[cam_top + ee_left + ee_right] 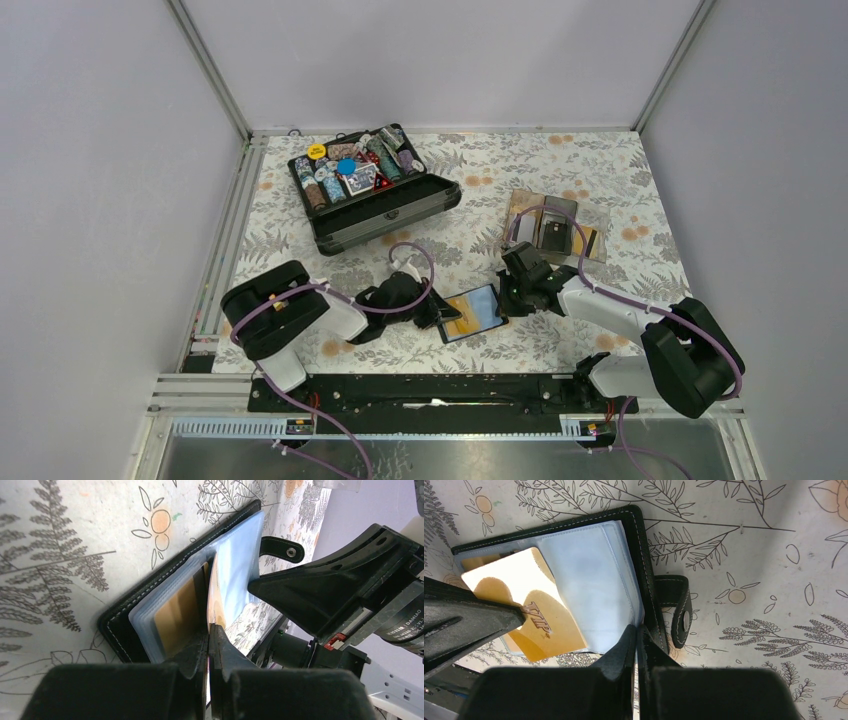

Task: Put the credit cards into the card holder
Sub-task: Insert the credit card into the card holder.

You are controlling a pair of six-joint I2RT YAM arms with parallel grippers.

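The black card holder [478,312] lies open on the floral table between the two arms. My left gripper [209,628] is shut on the edge of a yellow-orange credit card [216,592], which stands edge-on against the blue-grey pockets [240,565]. In the right wrist view the same credit card [546,625] lies slanted over the left pockets, partly outside the holder. A tan credit card [175,612] sits in a pocket. My right gripper [638,630] is shut on the edge of a pocket sleeve, next to the black cover [644,545] and its snap strap [681,612].
A large black chip case [400,215] full of poker chips stands open at the back left. A clear acrylic tray [520,205] holding more cards sits at the back right. The enclosure walls rise around the table.
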